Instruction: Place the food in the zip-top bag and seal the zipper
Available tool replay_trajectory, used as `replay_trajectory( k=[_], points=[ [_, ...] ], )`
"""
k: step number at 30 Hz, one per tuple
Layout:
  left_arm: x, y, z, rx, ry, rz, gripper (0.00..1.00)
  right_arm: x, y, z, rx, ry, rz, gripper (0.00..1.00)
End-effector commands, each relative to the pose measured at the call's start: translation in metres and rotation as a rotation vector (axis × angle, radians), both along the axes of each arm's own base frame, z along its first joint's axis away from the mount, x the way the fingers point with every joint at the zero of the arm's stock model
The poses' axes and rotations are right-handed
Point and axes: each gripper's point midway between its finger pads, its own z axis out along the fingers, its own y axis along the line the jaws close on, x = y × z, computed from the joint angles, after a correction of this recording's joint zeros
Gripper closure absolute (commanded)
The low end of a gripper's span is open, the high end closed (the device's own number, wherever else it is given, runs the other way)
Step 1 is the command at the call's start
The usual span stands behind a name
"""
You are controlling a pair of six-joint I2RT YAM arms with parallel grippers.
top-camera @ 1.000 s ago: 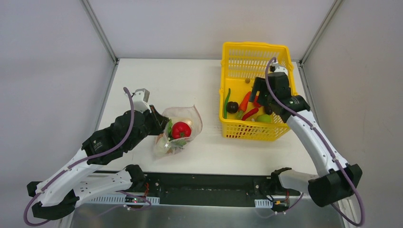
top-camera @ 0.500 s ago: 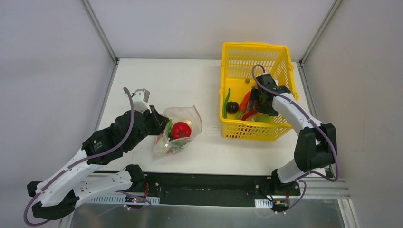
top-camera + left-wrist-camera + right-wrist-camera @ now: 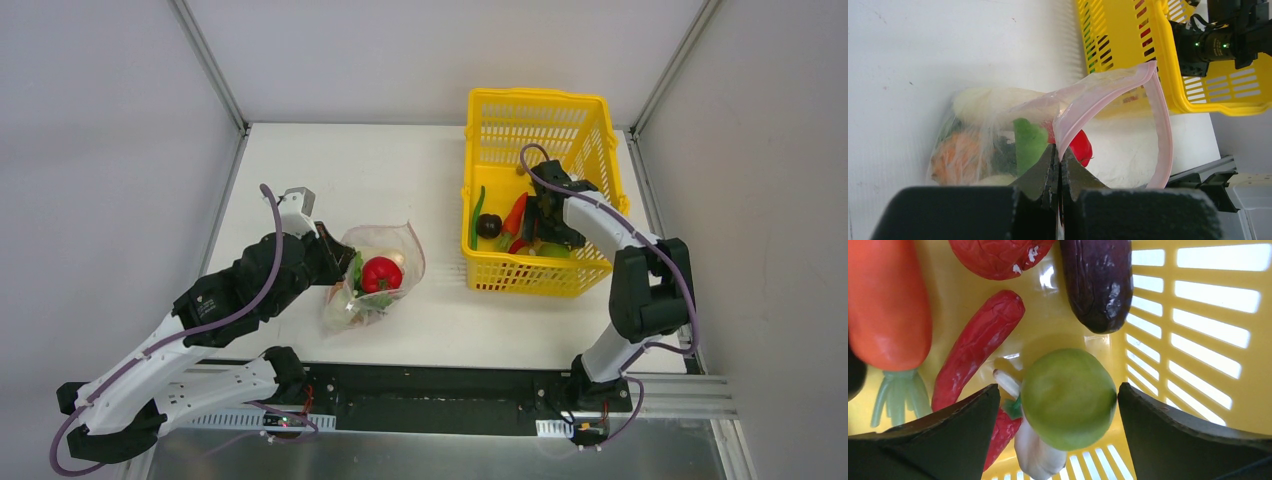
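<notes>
Hiding food (image 3: 888,305) in the yellow basket (image 3: 540,110), the right gripper (image 3: 1058,401) gaped around a green fruit (image 3: 1068,397); the left gripper (image 3: 1058,156) pinched the zipper (image 3: 1163,130), white table (image 3: 340,170) below.

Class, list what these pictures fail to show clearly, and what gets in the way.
- Top view: right gripper fingertips, hidden by its own arm inside the basket.
- Left wrist: orange piece, blurred by bag plastic.
- Right wrist: carrot, cut off at the edge.
</notes>
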Motion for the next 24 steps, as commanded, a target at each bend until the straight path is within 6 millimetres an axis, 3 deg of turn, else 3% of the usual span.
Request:
replay_trajectory(
  k=[1, 7, 13, 18, 24],
  points=[
    [0.002, -0.002, 0.005, -0.033, -0.014, 0.005, 1.00, 0.001, -0.001, -0.008, -0.017, 0.042, 0.005, 0.11],
    [0.002, -0.002, 0.005, -0.033, -0.014, 0.005, 1.00, 0.002, 0.005, -0.013, 0.016, 0.056, 0.007, 0.23],
    [0.002, -0.003, 0.004, -0.032, -0.010, 0.002, 1.00, 0.005, 0.011, 0.002, 0.056, 0.007, 0.017, 0.38],
    [0.002, -0.004, 0.005, -0.033, -0.010, 0.000, 1.00, 0.009, 0.016, 0.033, 0.106, -0.098, 0.029, 0.43],
    [0.003, -0.007, 0.006, -0.037, -0.010, -0.004, 1.00, 0.016, 0.022, 0.086, 0.180, -0.321, 0.021, 0.43]
  ],
)
